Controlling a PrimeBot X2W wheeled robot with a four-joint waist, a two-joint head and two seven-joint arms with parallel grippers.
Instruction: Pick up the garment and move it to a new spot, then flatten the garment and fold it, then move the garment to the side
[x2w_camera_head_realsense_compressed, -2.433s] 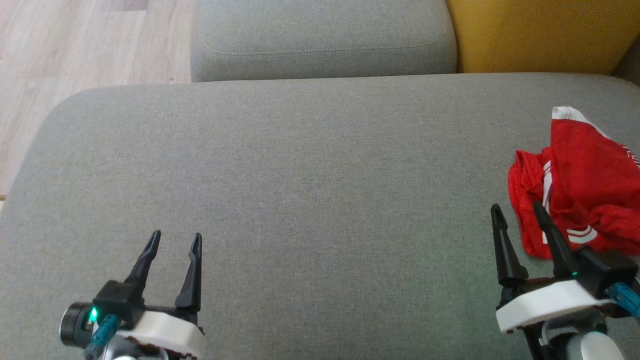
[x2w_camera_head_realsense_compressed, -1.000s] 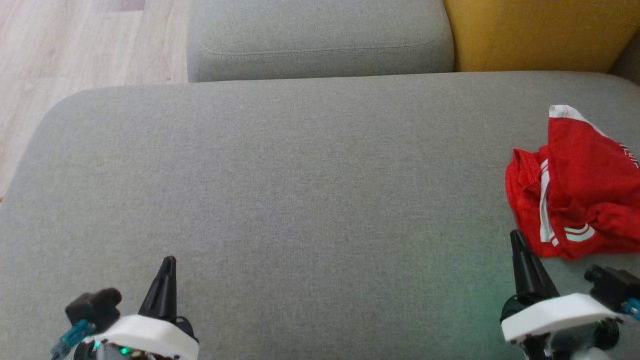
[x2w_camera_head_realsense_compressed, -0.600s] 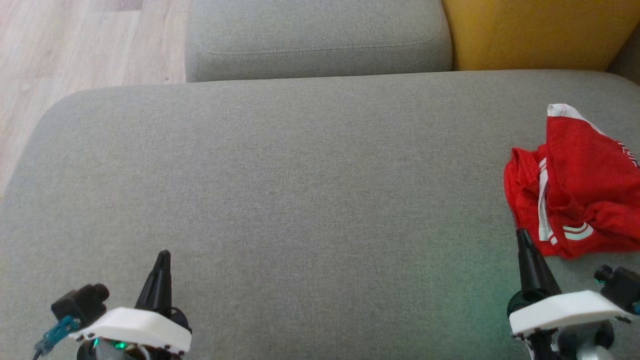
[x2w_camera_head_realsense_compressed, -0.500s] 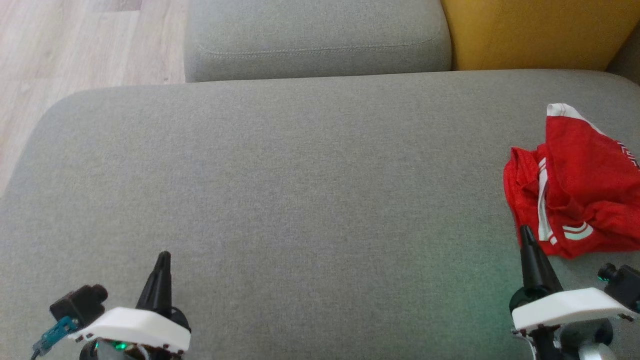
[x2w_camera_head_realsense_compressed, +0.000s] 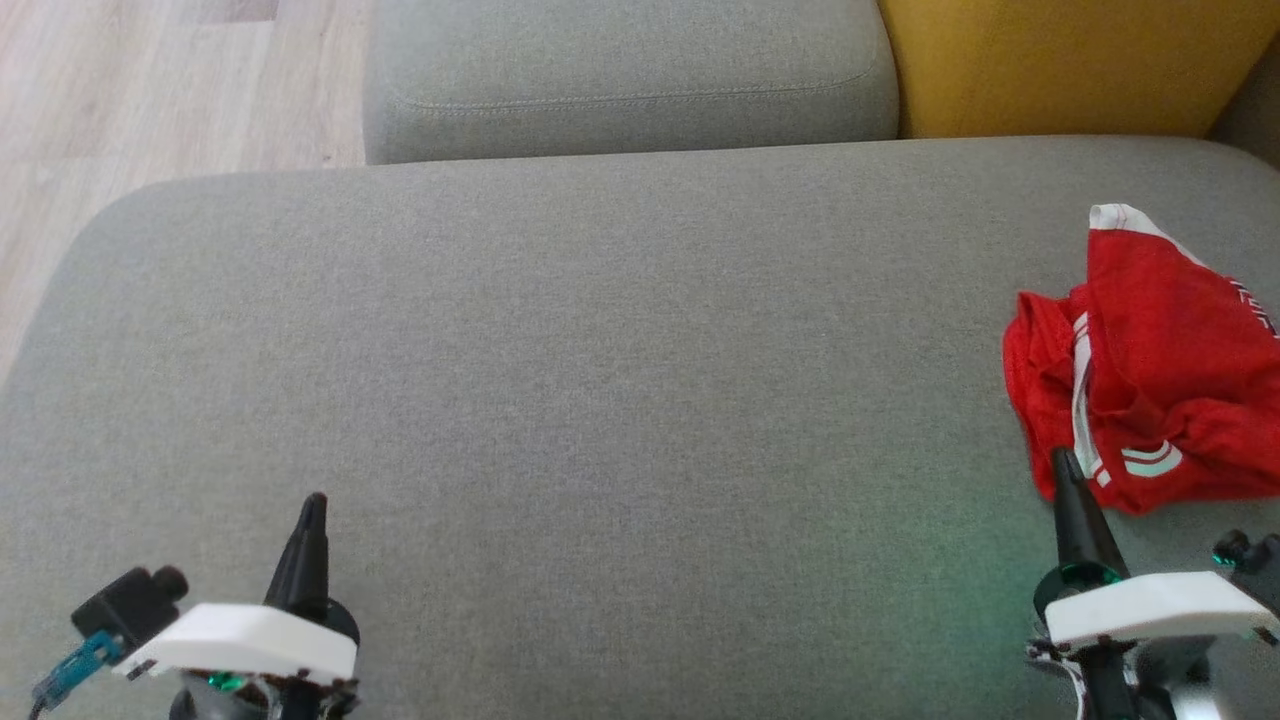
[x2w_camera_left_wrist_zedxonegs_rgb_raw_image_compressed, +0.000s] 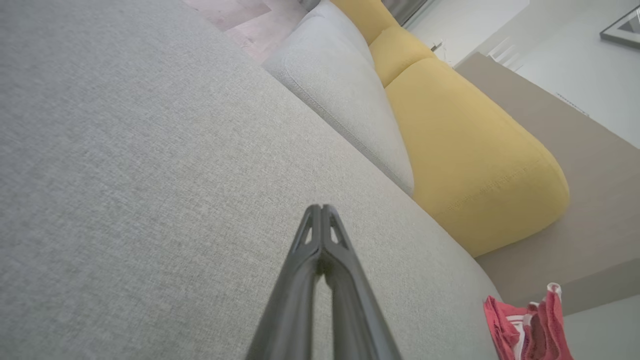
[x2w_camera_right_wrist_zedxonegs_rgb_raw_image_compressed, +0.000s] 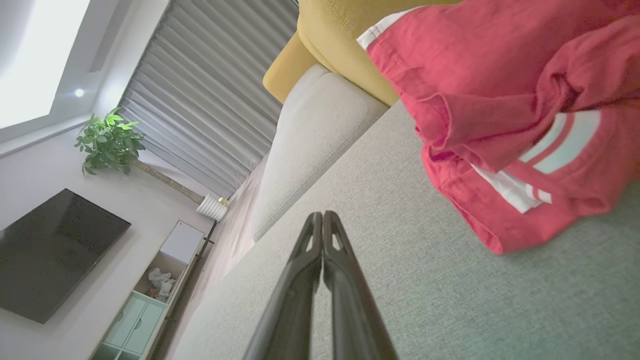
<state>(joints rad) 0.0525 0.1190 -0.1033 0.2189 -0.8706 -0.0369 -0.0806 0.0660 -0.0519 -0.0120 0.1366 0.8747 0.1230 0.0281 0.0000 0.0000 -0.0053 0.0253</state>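
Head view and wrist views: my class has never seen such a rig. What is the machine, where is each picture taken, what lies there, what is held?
It is a wheeled robot with two arms. The head view looks down from its head onto a grey sofa seat. Each wrist view looks along that arm's gripper. The left gripper and right gripper are both shut, holding nothing. A crumpled red garment lies on the seat at the robot's right, close beside the right gripper's tip.

The garment (x2w_camera_head_realsense_compressed: 1150, 380) lies at the far right of the seat cushion (x2w_camera_head_realsense_compressed: 600, 350) in front of me. Behind the seat, two back cushions stand side by side, one (x2w_camera_head_realsense_compressed: 630, 70) left of the other (x2w_camera_head_realsense_compressed: 1050, 60), with floor (x2w_camera_head_realsense_compressed: 150, 90) further left. My right jaws sit just before the garment. My left jaws are near the seat's front left, well apart from it.
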